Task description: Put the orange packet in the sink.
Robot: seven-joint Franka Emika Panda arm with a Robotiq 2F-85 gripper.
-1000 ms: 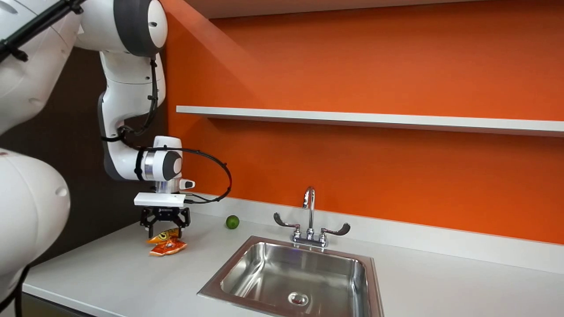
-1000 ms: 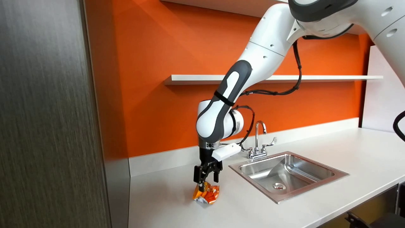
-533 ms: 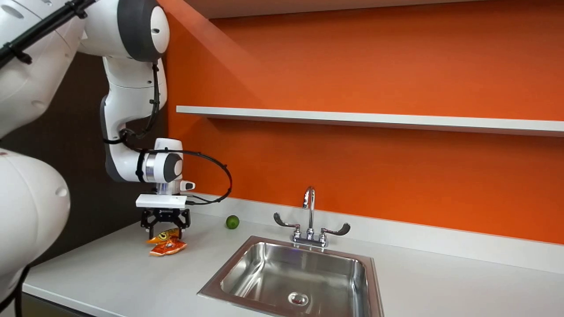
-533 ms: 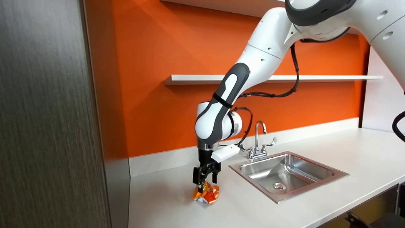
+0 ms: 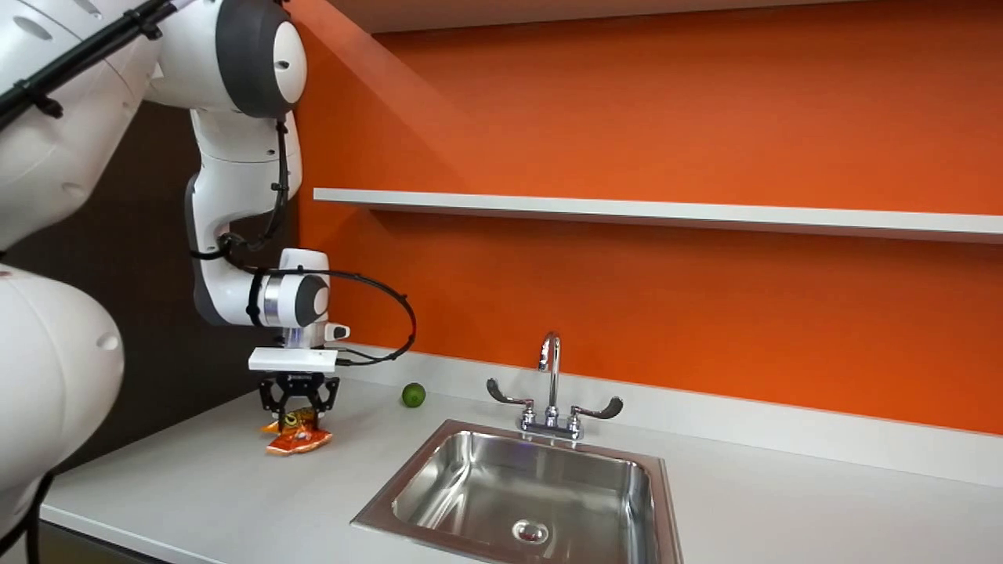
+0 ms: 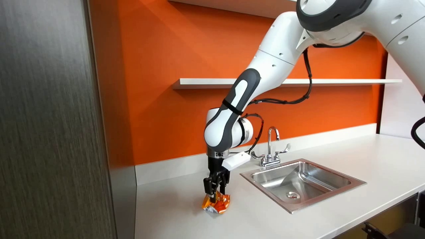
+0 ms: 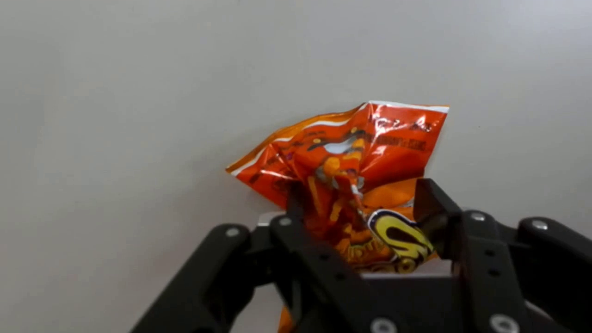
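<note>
The crinkled orange packet [image 5: 300, 443] lies on the counter left of the sink; it also shows in an exterior view [image 6: 223, 203] and the wrist view [image 7: 333, 162], with a yellow-and-black mark. My gripper [image 5: 299, 427] points down with its fingers on both sides of the packet, also in an exterior view [image 6: 217, 197]. In the wrist view, the gripper [image 7: 358, 189] is partly closed, with packet material between its fingers; firm contact on both sides is not clear. The fingers hide part of the packet. The steel sink [image 5: 404, 479] is also visible in an exterior view [image 6: 327, 196].
A small green ball [image 5: 414, 395] lies between the gripper and the faucet, near the backsplash. The chrome two-handled faucet [image 5: 552, 423] stands behind the sink. A white shelf [image 5: 627, 211] runs along the orange wall. A dark panel [image 6: 59, 119] closes off the counter's end.
The gripper has lowered slightly onto the packet, and its fingers have moved closer together around it within the last half second. The packet stays in place on the counter.
</note>
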